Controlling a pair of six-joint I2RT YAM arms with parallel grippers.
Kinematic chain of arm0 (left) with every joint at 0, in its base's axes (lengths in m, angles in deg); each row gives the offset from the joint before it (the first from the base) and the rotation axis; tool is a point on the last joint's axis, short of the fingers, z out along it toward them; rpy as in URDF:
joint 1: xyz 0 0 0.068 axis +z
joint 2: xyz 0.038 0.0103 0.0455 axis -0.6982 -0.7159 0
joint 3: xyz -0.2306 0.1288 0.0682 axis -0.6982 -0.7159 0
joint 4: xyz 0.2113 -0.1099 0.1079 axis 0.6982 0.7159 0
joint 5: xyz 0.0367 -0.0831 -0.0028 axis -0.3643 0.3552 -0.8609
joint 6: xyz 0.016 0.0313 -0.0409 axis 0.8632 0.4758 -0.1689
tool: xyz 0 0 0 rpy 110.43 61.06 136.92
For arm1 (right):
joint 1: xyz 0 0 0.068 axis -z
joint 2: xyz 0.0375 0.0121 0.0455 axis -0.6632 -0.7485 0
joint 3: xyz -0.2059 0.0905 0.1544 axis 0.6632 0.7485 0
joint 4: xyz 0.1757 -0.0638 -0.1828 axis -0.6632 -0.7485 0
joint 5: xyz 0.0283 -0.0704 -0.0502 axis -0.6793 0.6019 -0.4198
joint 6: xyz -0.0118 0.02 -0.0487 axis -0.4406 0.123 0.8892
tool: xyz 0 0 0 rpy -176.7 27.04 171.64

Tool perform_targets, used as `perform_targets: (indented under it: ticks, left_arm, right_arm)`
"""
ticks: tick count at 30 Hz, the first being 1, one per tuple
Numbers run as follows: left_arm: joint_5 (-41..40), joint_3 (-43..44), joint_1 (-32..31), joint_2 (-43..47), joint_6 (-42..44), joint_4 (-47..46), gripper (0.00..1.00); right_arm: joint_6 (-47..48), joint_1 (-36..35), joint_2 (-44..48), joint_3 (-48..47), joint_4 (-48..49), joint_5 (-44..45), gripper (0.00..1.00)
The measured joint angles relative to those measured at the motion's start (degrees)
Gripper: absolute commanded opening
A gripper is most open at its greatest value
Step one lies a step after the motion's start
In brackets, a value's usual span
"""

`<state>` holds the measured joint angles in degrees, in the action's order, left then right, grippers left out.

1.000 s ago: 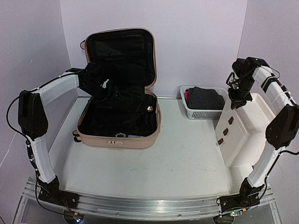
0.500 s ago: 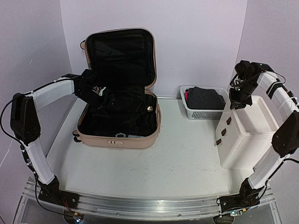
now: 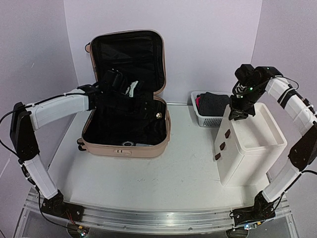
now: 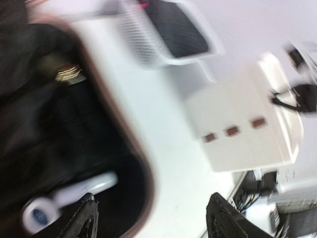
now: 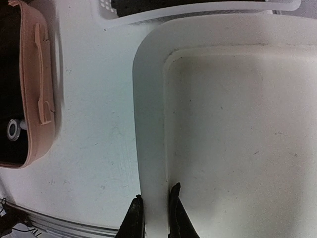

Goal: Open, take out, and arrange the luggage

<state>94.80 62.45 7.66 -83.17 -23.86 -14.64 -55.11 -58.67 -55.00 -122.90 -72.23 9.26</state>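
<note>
The pale pink suitcase point(image 3: 126, 134) lies open at the back left, with its lid point(image 3: 128, 59) upright against the wall and black lining showing. My left gripper point(image 3: 124, 90) hovers over the back of the lower half. In the blurred left wrist view it point(image 4: 153, 218) is open wide and empty above the suitcase's pink rim point(image 4: 141, 163). A white tube-like item point(image 4: 69, 196) lies inside on the lining. My right gripper point(image 3: 237, 112) is shut on the left rim of the white drawer cabinet point(image 3: 250, 148). In the right wrist view its fingers point(image 5: 133, 218) pinch that rim point(image 5: 151, 148).
A white mesh basket point(image 3: 214, 120) with dark clothing stands at the back, between the suitcase and the cabinet. It also shows in the left wrist view point(image 4: 143, 39) and in the right wrist view point(image 5: 198, 10). The cabinet has three brown handles point(image 3: 222, 146) on its front.
My right gripper has pulled the cabinet to the left across the table. My left gripper has swung up and to the right over the suitcase.
</note>
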Motion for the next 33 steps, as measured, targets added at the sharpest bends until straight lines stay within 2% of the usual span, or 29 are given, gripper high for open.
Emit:
perform_targets:
  ticks: [2, 5, 8, 12, 20, 27, 31, 33]
  left_arm:
    - [-0.07, -4.39, -4.35, 0.76, 1.99, -8.94, 0.75]
    - [2.08, -5.16, -9.53, -1.66, 7.02, -17.40, 0.73]
    - [5.62, -0.74, -11.96, -7.26, 12.11, -22.38, 0.69]
    - [11.19, 7.50, -14.01, -16.17, 18.29, -27.85, 0.70]
    - [17.84, 13.64, -17.40, -26.12, 24.26, -32.15, 0.71]
    - [18.67, 16.70, -20.48, -31.21, 26.97, -32.63, 0.67]
    - [17.53, 17.94, -21.20, -32.46, 27.32, -32.44, 0.61]
    - [16.55, 18.67, -20.94, -32.81, 27.39, -32.54, 0.54]
  right_arm:
    - [-2.21, -1.68, -0.07, 0.00, 0.15, -0.61, 0.00]
    - [-5.46, -3.58, -0.96, -0.98, -0.09, -1.33, 0.00]
    - [-8.57, -4.81, -2.78, -2.91, -0.17, -1.55, 0.00]
    - [-10.88, -5.84, -3.10, -3.13, 1.01, -2.32, 0.00]
    - [-10.71, -6.38, -3.08, -2.23, 2.97, -7.78, 0.00]
    - [-8.52, -6.45, -2.73, -1.42, 4.22, -13.75, 0.00]
    - [-7.17, -6.29, -2.29, -1.38, 4.17, -15.58, 0.00]
    - [-6.32, -6.29, -2.27, -1.38, 4.02, -15.76, 0.00]
